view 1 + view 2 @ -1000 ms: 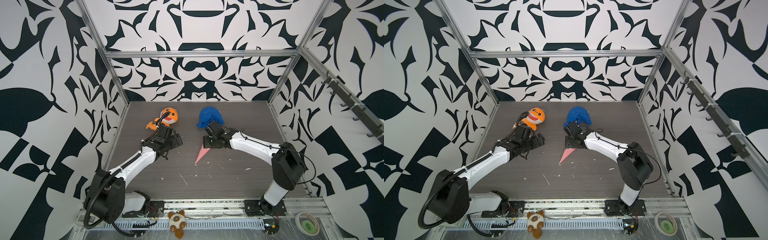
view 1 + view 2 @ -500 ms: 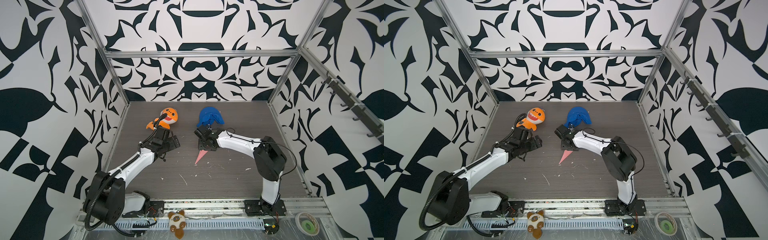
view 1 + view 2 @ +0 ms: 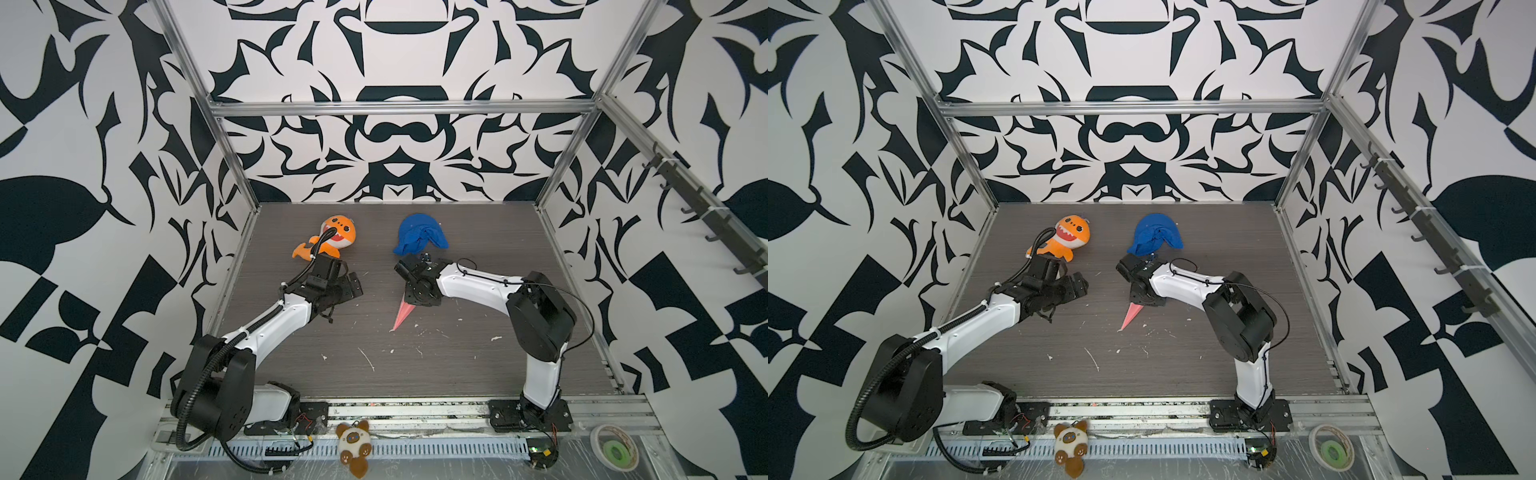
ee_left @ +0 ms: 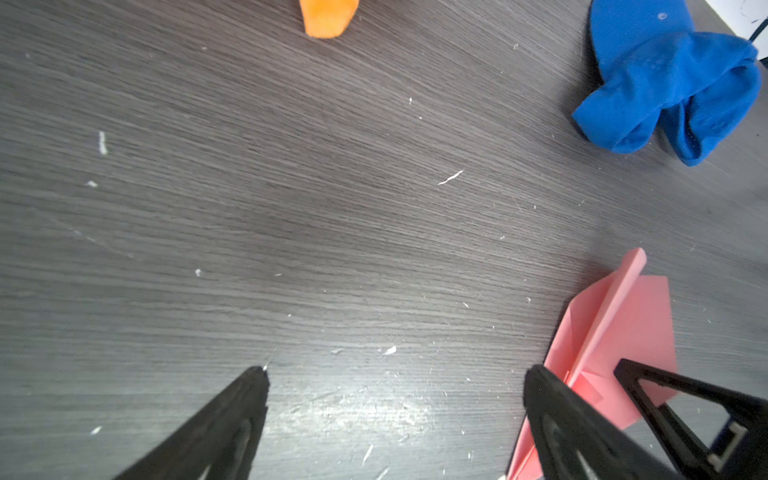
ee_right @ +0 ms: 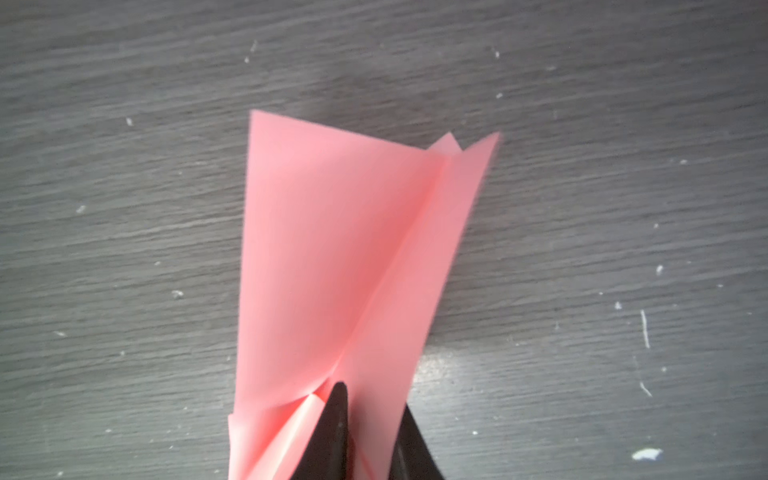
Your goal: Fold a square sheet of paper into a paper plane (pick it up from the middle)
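The square sheet of paper is folded into a pink paper plane [image 3: 402, 313] [image 3: 1131, 314] lying mid-table, its sharp nose toward the front edge. My right gripper [image 3: 415, 302] [image 3: 1142, 301] covers its wide tail end. In the right wrist view the right gripper [image 5: 372, 399] is shut on the plane's [image 5: 332, 249] raised central ridge, with a wing spread on each side. My left gripper [image 3: 349, 286] [image 3: 1077, 286] hovers to the left of the plane, open and holding nothing. In the left wrist view the left gripper [image 4: 397, 374] has one fingertip beside the plane's [image 4: 623, 324] edge.
An orange shark plush [image 3: 332, 237] and a blue cloth lump [image 3: 419, 235] lie at the back of the dark wood table [image 3: 457, 365]. White scraps dot the table. A small plush [image 3: 353, 440] and a tape roll [image 3: 615, 451] sit beyond the front rail. Patterned walls close three sides.
The right gripper's jaws have closed onto the plane's central ridge, and the right arm's elbow has swung in toward the middle. The left arm has hardly moved.
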Controlling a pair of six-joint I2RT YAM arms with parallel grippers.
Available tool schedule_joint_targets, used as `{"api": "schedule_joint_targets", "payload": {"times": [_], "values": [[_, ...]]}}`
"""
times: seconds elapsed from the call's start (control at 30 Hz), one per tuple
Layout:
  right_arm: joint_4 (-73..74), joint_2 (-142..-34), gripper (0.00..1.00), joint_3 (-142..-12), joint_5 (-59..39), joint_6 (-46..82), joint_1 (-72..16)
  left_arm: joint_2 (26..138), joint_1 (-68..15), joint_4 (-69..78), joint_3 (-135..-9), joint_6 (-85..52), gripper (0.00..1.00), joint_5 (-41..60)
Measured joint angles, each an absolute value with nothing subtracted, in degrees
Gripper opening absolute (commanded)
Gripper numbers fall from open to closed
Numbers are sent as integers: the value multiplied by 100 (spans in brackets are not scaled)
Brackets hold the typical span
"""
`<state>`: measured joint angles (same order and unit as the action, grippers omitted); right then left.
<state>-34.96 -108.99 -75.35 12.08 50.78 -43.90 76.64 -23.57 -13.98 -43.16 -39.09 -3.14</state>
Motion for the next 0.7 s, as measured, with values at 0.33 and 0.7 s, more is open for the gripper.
{"api": "schedule_joint_targets", "payload": {"times": [0.33,0.7], "values": [[-2451,-10527,4,-7199,25,4399,-4125,7564,-2318,-1389,-4316,-4036,99,-158],[12,-10363,5,-6873,-2202,4171,-3929,6431,-1916,-1267,-4224,-4563,100,97]]}}
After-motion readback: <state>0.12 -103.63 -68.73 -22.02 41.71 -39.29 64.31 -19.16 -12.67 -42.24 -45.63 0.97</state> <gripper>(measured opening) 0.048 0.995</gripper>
